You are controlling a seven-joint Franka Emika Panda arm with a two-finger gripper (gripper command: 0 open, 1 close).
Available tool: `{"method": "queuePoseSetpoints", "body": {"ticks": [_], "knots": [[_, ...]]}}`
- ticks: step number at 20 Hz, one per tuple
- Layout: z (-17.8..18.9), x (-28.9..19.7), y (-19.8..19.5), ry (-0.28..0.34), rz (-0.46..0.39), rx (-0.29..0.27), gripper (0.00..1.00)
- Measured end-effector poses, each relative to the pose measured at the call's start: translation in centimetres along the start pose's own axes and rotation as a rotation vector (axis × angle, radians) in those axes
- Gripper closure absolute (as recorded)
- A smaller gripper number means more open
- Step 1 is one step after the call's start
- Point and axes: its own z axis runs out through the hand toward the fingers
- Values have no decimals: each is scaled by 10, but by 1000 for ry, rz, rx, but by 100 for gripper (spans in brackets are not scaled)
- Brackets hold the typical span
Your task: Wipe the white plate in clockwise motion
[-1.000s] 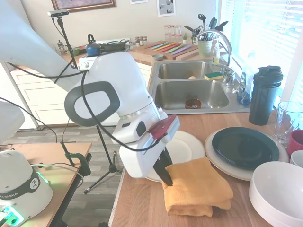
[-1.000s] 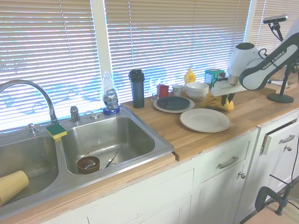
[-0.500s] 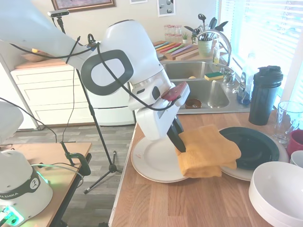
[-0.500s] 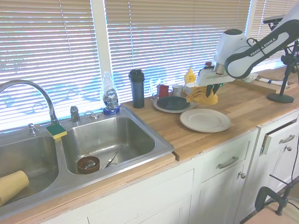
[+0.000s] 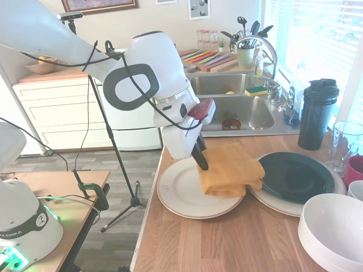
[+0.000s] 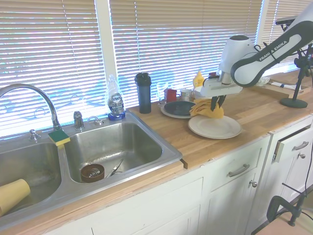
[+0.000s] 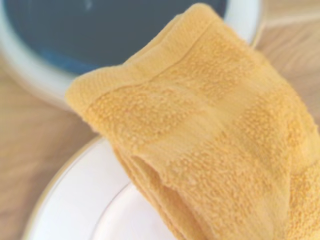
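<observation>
The white plate (image 5: 181, 192) (image 6: 215, 126) (image 7: 75, 210) lies on the wooden counter near its front edge. My gripper (image 5: 201, 161) (image 6: 214, 104) is shut on a folded orange towel (image 5: 229, 170) (image 6: 205, 108) (image 7: 210, 145). The towel hangs over the plate's far right part, its corner reaching toward the dark green plate (image 5: 295, 175) (image 7: 125, 30). From these views I cannot tell whether the towel touches the white plate.
The dark green plate rests on a cream plate (image 5: 278, 204) just right of the white one. White bowls (image 5: 334, 232), a glass (image 5: 343, 144), a black bottle (image 5: 317, 113) and the sink (image 5: 229, 113) surround the area. Counter edge (image 5: 148, 204) runs left of the plate.
My gripper has carried the towel from the near counter up and across toward the sink side, then lowered it over the white plate's right part.
</observation>
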Motion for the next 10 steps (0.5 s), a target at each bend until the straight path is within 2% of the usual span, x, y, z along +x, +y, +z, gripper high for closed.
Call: {"method": "queuePoseSetpoints", "body": {"ticks": [5, 10], "knots": [[-5, -29, 10, -32, -17, -18, 100], [-3, -36, 21, -46, -21, -44, 100]]}}
